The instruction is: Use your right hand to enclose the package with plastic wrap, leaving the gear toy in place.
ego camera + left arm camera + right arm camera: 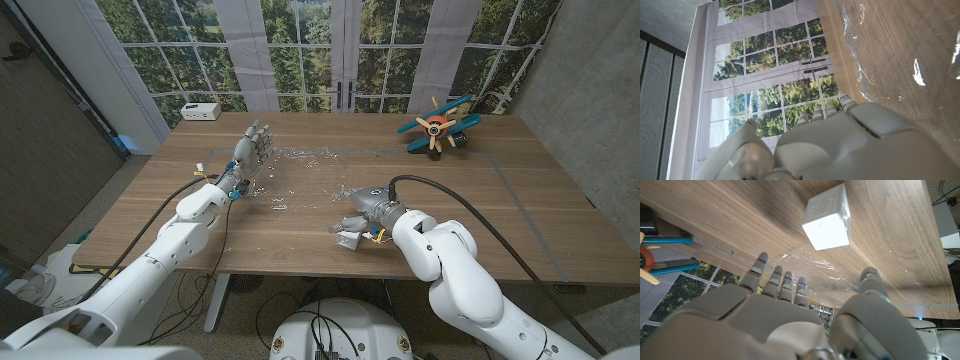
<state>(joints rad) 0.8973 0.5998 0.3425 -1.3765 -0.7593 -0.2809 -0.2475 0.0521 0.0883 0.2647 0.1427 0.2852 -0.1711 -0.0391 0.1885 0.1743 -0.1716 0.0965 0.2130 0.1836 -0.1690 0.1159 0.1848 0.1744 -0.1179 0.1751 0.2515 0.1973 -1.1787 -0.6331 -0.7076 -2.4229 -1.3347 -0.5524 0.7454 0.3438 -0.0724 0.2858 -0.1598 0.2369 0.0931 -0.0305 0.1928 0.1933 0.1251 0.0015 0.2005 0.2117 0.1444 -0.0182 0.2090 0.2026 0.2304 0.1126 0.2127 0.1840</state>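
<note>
My right hand, fingers apart and holding nothing, hovers near the white package beside the plastic wrap on the surface; careless pulling could bunch the clingy film.

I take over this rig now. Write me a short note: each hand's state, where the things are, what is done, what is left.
Left hand: open, fingers apart, at the far left edge of the plastic wrap.
Right hand: near the table's front, fingers at the wrap's near edge; whether it grips the wrap is unclear.
Package: small white box beside the right hand, still bare.
Toy: far right of the table, untouched.
Done: wrap lies spread out.
Left: cover the package with the wrap.
</note>
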